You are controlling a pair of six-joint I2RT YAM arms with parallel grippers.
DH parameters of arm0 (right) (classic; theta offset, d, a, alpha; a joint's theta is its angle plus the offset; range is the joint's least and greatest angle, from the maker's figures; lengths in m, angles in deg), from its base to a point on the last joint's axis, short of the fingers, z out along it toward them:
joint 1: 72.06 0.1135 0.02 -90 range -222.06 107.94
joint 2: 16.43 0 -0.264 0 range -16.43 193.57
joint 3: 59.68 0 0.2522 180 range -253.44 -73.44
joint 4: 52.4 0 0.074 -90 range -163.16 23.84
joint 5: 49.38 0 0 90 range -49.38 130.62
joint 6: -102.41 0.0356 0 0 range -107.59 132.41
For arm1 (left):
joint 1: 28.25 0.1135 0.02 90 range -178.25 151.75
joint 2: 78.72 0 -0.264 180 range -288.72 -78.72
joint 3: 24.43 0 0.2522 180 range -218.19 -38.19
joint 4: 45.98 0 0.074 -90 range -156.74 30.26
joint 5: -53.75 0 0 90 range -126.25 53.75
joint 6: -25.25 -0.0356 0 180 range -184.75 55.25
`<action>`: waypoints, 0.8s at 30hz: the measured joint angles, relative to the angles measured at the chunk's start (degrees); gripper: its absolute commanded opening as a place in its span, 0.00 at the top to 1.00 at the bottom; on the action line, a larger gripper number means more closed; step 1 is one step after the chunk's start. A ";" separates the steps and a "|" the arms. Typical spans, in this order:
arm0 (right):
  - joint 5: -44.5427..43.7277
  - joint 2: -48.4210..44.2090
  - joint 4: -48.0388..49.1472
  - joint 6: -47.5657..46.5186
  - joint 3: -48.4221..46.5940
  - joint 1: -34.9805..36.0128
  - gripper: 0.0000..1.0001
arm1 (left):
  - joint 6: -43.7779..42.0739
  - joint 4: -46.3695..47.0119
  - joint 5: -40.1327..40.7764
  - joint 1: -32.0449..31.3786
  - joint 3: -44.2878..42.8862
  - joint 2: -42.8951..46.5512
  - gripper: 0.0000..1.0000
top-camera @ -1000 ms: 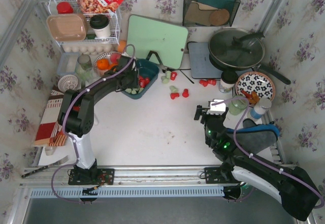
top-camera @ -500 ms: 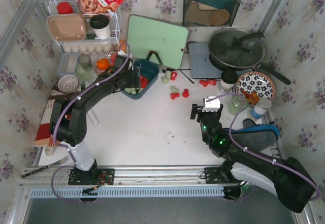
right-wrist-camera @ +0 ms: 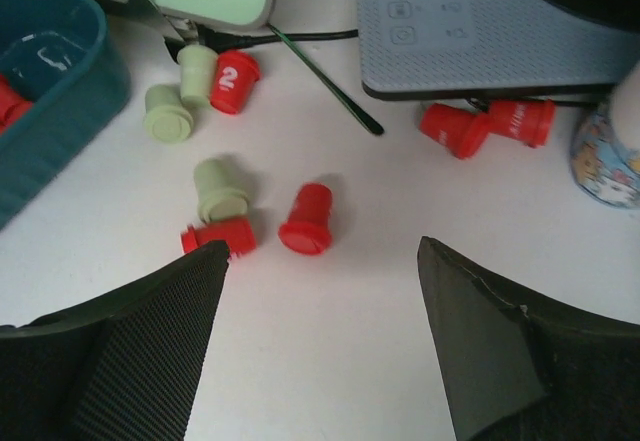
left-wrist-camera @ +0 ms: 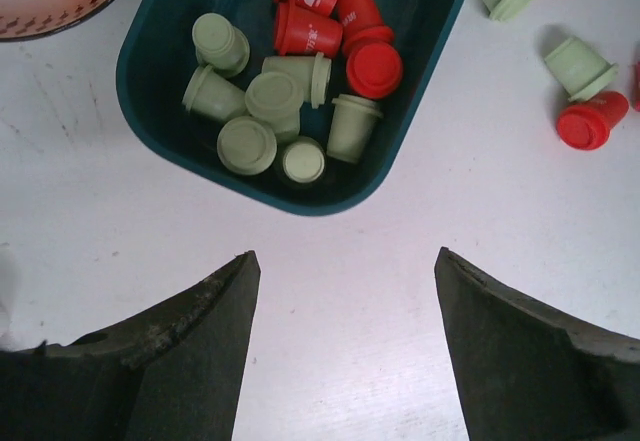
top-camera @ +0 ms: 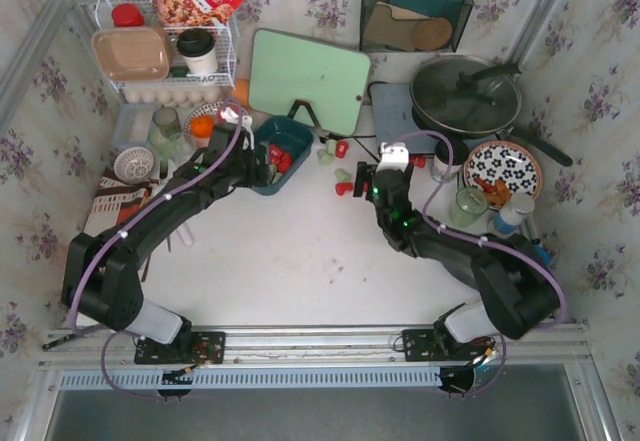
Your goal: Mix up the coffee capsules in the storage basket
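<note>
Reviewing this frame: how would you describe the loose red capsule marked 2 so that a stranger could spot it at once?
Find the pale green cutting board leaning at the back of the table. Just off its lower right corner, right of the teal storage basket, lies a red capsule right beside a pale green capsule. It is the only loose red one showing a white 2.

The dark teal rectangular plastic basket [left-wrist-camera: 425, 11] sits on the white table [top-camera: 300, 261], left of centre, with red and pale green tapered plastic capsules [left-wrist-camera: 290, 91] piled in it. Loose capsules [right-wrist-camera: 305, 219] lie to its right, before the pale green cutting board [top-camera: 308, 79]. Two more [right-wrist-camera: 485, 126] lie against the near edge of the grey flat appliance [right-wrist-camera: 480, 21].
</note>
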 measured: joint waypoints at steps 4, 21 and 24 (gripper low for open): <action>3.19 9.18 -2.36 2.14 -8.22 -2.49 0.16 | -0.52 0.00 1.46 -0.66 3.02 3.78 0.27; 13.22 27.06 -13.73 9.94 -20.76 -9.94 0.27 | -1.36 4.46 7.61 -3.52 19.87 17.27 0.27; 14.25 28.15 -14.01 10.14 -21.07 -9.94 0.29 | -1.70 5.38 8.61 -3.61 21.24 17.90 0.27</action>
